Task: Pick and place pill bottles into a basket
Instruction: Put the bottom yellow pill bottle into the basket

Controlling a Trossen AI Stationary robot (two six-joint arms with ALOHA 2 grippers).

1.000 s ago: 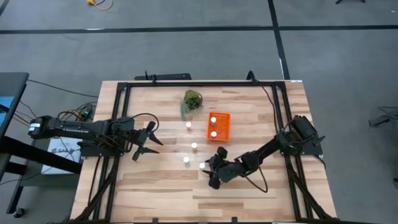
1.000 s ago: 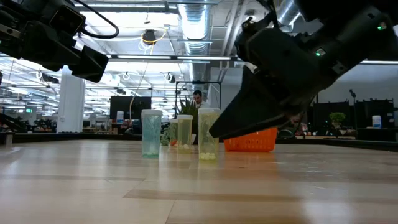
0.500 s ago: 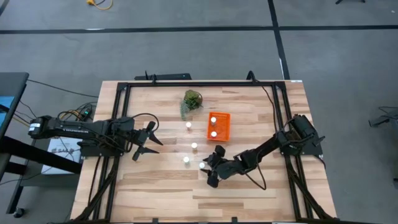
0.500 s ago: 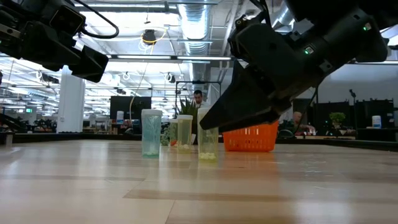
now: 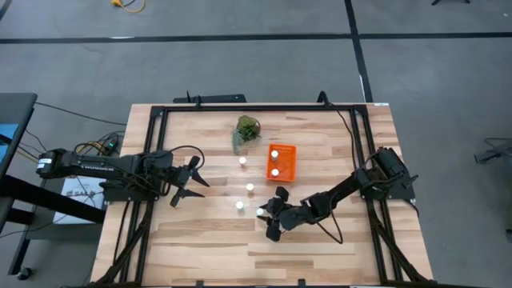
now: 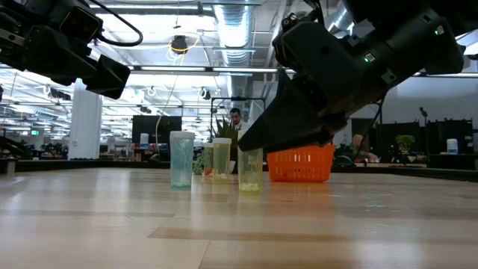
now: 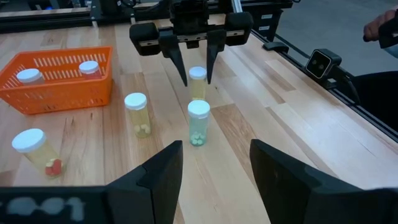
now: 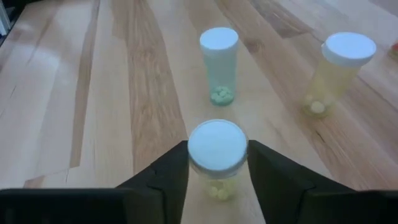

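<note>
- My left pincer [image 5: 182, 185] waits over the left part of the counter [image 5: 200, 248], well apart from the bottles. Its fingers stand apart with nothing between them, so it stays out of the working arm's way.
- Next come the loose pill bottles [image 5: 239, 206], each upright on the wood under a white cap: one near the front, one at the middle [image 5: 250, 187], and one farther back [image 5: 242, 161] just beside the green plant clump [image 5: 246, 130]. Standing upright, they leave their caps and sides free for a pinch from the side.
- Then the nearest bottle [image 8: 217, 158], which sits between the fingers of my right pincer [image 5: 266, 214]. In the right wrist view both fingers lie close against its sides just below the cap. Whether they are pressing it yet, I cannot tell; it stands on the counter, not lifted.
- I come in low and slanting down toward the counter, so the fingers meet the bottle's body rather than slipping off the cap.
- Behind this bottle and a little to the right stands the orange basket [image 5: 291, 152], with two bottles [image 5: 274, 155] already inside. It is near, which I judge makes the carry a short one.
</note>
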